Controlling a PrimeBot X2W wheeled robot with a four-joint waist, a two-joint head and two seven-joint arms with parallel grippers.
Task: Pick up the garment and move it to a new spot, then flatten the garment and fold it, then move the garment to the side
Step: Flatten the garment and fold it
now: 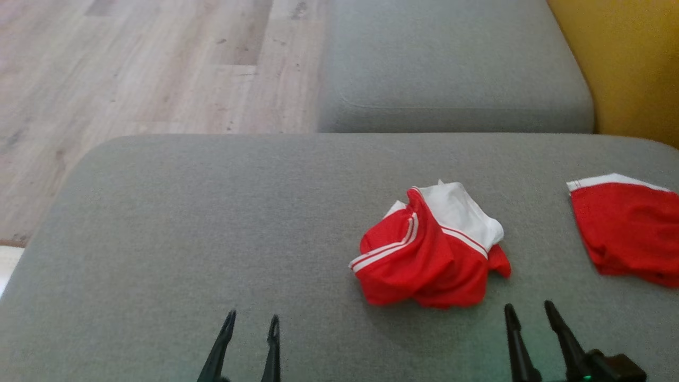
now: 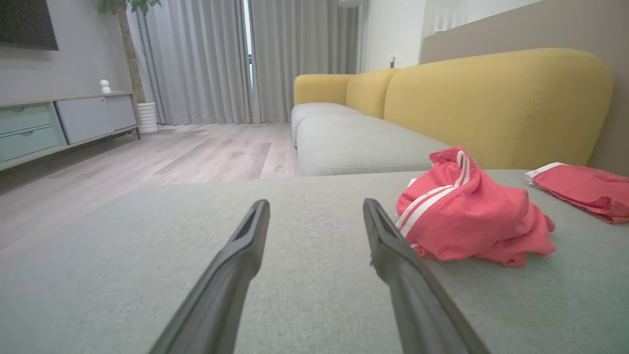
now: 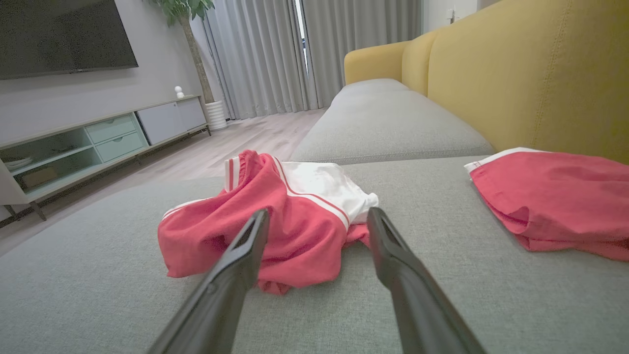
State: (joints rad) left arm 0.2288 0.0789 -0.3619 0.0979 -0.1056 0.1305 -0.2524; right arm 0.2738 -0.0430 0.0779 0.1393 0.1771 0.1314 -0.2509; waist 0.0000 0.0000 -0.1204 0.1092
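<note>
A crumpled red garment (image 1: 424, 249) with white panels and white stripes lies in a heap on the grey cushion (image 1: 212, 223), right of centre. It also shows in the left wrist view as a red heap (image 2: 471, 216) and in the right wrist view just beyond the fingers (image 3: 275, 216). My left gripper (image 1: 251, 318) stands open near the front edge, well left of the garment. My right gripper (image 1: 529, 306) stands open just below and right of it. Nothing is between either pair of fingers.
A second red garment (image 1: 626, 228) with a white band lies flat at the cushion's right edge. Another grey cushion (image 1: 451, 69) sits behind, with a yellow backrest (image 1: 626, 58) to the right. Wood floor (image 1: 132, 69) lies beyond the left edge.
</note>
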